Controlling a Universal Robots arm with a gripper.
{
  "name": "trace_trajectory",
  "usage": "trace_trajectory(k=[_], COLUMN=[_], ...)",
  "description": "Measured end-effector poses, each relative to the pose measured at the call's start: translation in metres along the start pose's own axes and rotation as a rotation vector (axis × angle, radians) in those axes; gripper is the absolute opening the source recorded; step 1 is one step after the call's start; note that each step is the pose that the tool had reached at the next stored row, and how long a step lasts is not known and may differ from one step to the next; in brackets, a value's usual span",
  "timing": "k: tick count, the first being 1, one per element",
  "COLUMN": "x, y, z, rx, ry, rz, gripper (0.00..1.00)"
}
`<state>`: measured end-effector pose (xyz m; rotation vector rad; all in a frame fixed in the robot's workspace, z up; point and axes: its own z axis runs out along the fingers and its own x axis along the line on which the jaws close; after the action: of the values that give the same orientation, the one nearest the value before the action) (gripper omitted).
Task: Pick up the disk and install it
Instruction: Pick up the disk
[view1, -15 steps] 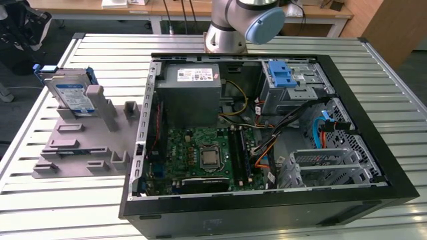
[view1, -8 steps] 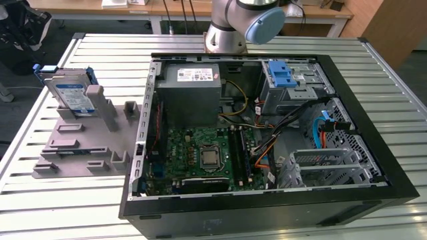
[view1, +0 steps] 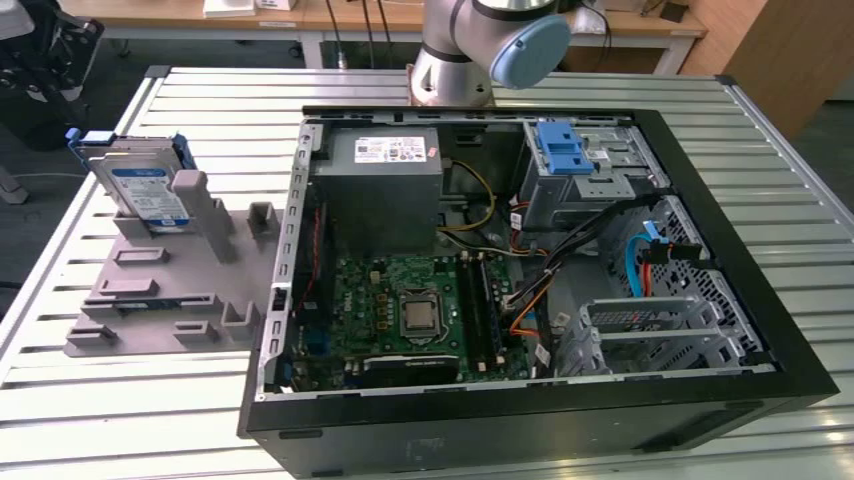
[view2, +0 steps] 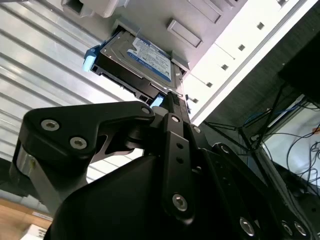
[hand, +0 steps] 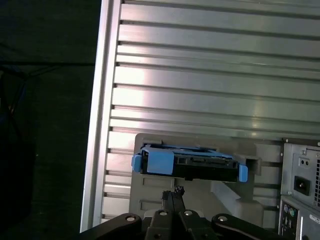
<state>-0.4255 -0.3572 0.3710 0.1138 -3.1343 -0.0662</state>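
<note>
The disk (view1: 140, 185) is not in the computer. It stands on edge in the grey holder (view1: 174, 290), leaning back a bit, label facing out, at the exterior view's left of the open case (view1: 747, 330). Holder and case both sit on the slatted table (view1: 80, 420), and the arm (view1: 474, 45) rises from behind the case.

In the first wrist view the gripper (hand: 173, 192) points at the disk (hand: 190, 162), with its tip in line with the long edge in the blue frame and a little short of it, not touching. The fingers look pressed together at the tip with nothing between them. In the second wrist view the gripper (view2: 170, 97) is lined up the same way: the disk (view2: 137, 60) lies just beyond the tip, apart from it, with its white-and-blue label in plain sight. Inside the case, the drive cage (view1: 567, 150) with its blue latch sits at the far corner, well away from the disk.
</note>
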Motion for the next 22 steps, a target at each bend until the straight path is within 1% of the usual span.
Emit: trace_trajectory(k=[3,6,13,22], x=[0.0,0.0,0.0,0.0], y=[0.0,0.0,0.0,0.0], z=[0.0001,0.0001,0.0003,0.0005], rx=[0.0002,0.0002,0.0004,0.0006], ry=[0.0019,0.0033,0.0056,0.0078], rz=[-0.044,-0.079,-0.133,-0.185], gripper=[0.11,0.11,0.11,0.11])
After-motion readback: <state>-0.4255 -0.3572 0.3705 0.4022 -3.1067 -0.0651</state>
